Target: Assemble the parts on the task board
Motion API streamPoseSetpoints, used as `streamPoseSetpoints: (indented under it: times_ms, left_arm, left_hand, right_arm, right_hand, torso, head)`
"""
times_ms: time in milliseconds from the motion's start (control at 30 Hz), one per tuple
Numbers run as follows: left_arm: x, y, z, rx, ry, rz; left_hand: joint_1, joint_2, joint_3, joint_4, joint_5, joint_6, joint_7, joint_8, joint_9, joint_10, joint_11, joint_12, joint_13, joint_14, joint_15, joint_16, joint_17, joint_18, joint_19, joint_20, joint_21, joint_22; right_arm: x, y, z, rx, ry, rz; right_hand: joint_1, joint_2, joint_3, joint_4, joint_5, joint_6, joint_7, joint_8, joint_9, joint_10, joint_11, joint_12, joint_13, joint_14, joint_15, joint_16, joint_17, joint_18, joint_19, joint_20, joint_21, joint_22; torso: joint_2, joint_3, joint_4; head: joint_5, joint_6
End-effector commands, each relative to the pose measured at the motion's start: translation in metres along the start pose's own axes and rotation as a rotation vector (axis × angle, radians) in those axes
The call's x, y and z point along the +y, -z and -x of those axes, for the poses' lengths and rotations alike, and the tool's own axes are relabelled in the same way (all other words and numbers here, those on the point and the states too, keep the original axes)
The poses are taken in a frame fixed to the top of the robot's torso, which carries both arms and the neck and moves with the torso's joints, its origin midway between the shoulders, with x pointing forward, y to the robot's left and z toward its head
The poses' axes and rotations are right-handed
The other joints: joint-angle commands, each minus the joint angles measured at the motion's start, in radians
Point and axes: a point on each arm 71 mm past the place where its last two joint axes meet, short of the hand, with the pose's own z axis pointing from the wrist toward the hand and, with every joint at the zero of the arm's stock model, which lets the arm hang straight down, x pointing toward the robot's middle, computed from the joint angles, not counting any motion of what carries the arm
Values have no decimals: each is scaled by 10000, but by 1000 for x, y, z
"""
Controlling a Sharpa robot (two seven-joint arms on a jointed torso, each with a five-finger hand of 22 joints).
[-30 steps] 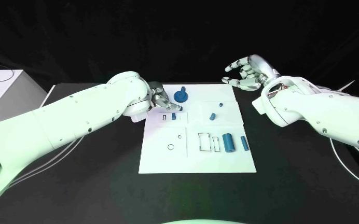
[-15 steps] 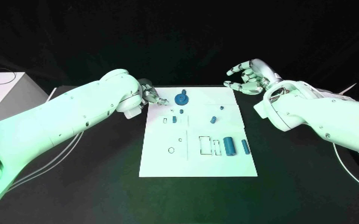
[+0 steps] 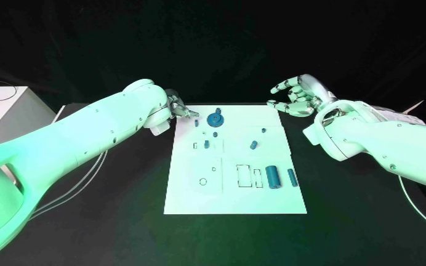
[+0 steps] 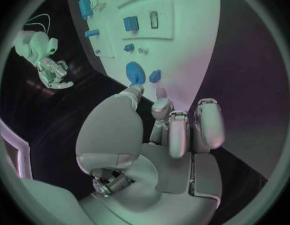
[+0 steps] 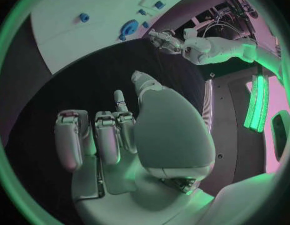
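The white task board (image 3: 233, 195) lies in the middle of the table. On its far part stands a blue gear (image 3: 216, 118) (image 4: 137, 74) (image 5: 128, 27). Small blue pieces (image 3: 206, 145) (image 3: 253, 145) sit mid-board, and two blue cylinders (image 3: 273, 176) (image 3: 291, 177) lie near the right edge beside empty slots. My left hand (image 3: 178, 109) (image 4: 157, 135) hovers at the board's far left corner, its fingers loosely curled and empty, fingertips pointing at the gear. My right hand (image 3: 297, 93) (image 5: 120, 135) hangs above the table beyond the board's far right corner, fingers apart, holding nothing.
The black table (image 3: 355, 204) stretches around the board. A white box (image 3: 18, 109) stands at the far left edge. Outlined slots (image 3: 242, 175) and a small hole (image 3: 203, 181) mark the board's near half.
My left hand has drawn back from the small blue piece mid-board to the far left corner. The right hand has barely moved.
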Motion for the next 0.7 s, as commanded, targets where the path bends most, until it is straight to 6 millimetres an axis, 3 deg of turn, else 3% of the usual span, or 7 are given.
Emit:
streamPoseSetpoints:
  times_ms: [33, 367, 700]
  left_arm:
    - [-5, -2, 0, -57, -2, -247]
    - [-6, -9, -3, 79, -54, -93]
    - [-6, -9, -5, 218, -100, -59]
  left_hand:
    - [-82, -29, -68, -7, 17, -15, 47, -52, -14, -21, 39, -5, -22, 953, 87, 12, 2401, 96, 9, 72, -31, 4]
    - [-91, -28, -72, -9, 19, -30, 52, -66, -25, -28, 44, -6, -27, 953, 91, 12, 2401, 99, 2, 76, -37, -8]
    - [-63, 18, -42, -17, 29, -3, 44, -64, -45, -25, 44, 17, -9, 967, 98, 35, 2440, 94, 18, 88, -24, 23]
  right_arm:
    - [3, 0, 0, 2, 97, 165]
    - [4, 0, 0, -18, 106, 205]
    - [4, -1, 1, -35, 115, 212]
  right_hand:
    - [-111, 11, -3, 37, 43, -92, 2, 43, 16, 347, -36, -45, 2033, 995, -48, -32, 2452, 82, 682, -47, -12, 1932]
    - [-111, 11, -3, 37, 43, -92, 2, 43, 16, 347, -36, -45, 2033, 995, -48, -32, 2452, 82, 682, -47, -12, 1932]
    - [-128, 14, 0, 30, 76, -111, 4, 41, 15, 358, -35, -34, 2041, 995, -48, -32, 2453, 83, 681, -47, -15, 1930]
  torso:
    - [111, -10, -29]
    - [216, -17, -51]
    - [201, -9, -40]
  head:
    - [17, 42]
    - [18, 85]
    - [6, 15]
